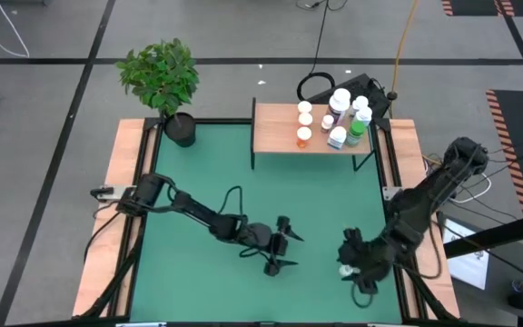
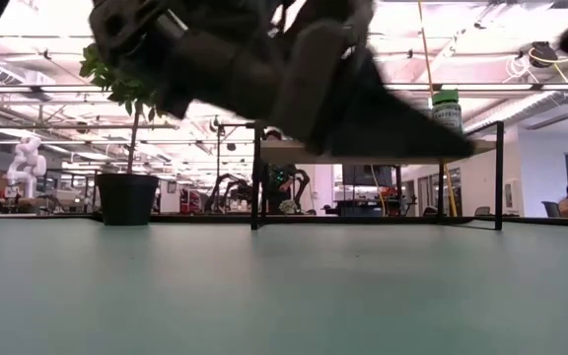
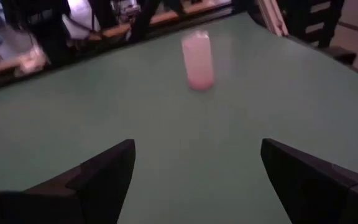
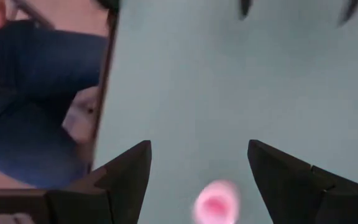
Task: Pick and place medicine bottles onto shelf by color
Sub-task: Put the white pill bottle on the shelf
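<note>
A small white-capped bottle (image 1: 344, 270) stands upright on the green table near its right front. It also shows from above in the right wrist view (image 4: 216, 202) and farther off in the left wrist view (image 3: 197, 60). My right gripper (image 4: 197, 168) is open above it; the fingers stand on either side and touch nothing. My left gripper (image 1: 291, 251) is open and empty to the left of the bottle, pointing toward it. The light-wood shelf (image 1: 280, 136) at the far edge carries several bottles (image 1: 339, 118).
A potted plant (image 1: 163, 82) stands at the table's far left corner. Light wooden rails (image 1: 121, 200) edge the table on both sides. A person's leg in blue jeans (image 4: 36, 93) shows beyond the table's edge in the right wrist view.
</note>
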Robot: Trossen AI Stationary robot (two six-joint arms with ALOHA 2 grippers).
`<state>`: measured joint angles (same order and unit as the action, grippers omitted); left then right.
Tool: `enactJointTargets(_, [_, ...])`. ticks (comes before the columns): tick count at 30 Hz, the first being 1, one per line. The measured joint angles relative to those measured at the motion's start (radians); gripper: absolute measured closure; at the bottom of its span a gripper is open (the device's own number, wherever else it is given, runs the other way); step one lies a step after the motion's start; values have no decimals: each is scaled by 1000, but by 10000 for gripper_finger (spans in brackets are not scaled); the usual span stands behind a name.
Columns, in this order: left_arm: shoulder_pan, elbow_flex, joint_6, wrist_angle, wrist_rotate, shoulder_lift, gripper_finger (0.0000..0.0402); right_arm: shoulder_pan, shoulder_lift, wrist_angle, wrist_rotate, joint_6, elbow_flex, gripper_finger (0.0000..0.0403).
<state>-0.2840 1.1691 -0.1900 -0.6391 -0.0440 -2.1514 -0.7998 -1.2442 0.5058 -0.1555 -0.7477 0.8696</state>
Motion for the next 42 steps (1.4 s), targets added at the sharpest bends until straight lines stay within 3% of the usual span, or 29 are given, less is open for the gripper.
enactJointTargets(7, [22,118,-34,41,45,-26,51,-121,0,130,-1,-196,0,168])
enactJointTargets(11, [37,133,-25,41,47,-26,51,-154,0,174,-46,-206,0,168])
enactJointTargets(19, [49,132,14,112,46,-26,50,-174,-5,140,-139,-1,-1,161])
enactJointTargets(29, [33,132,17,193,35,-27,50,-174,-33,-73,-105,194,-144,161])
enactJointTargets(36, [34,132,42,256,28,-27,50,-157,-34,-80,-103,284,-151,163])
enactJointTargets(42, [34,132,47,264,17,-27,50,-146,-34,-78,-90,319,-151,194])
